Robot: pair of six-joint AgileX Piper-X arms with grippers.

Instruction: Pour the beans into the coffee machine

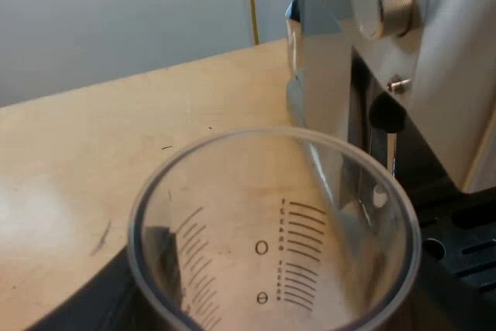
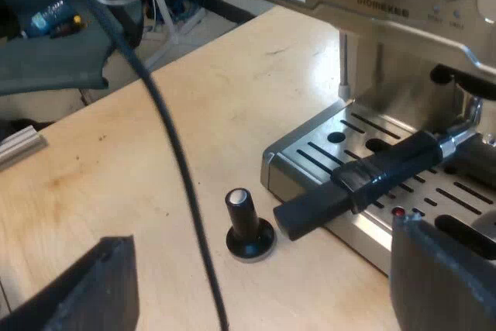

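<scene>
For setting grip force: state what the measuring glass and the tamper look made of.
Measuring glass: clear, glossy, plastic or glass; the table shows through its wall behind printed marks. Tamper: black, dull sheen, likely plastic or coated metal; pale cap on its knob.

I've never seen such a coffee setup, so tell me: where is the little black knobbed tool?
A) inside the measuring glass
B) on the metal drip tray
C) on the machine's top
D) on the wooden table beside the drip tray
D: the tamper stands upright on the table, close to the drip tray's corner but off it.
</scene>
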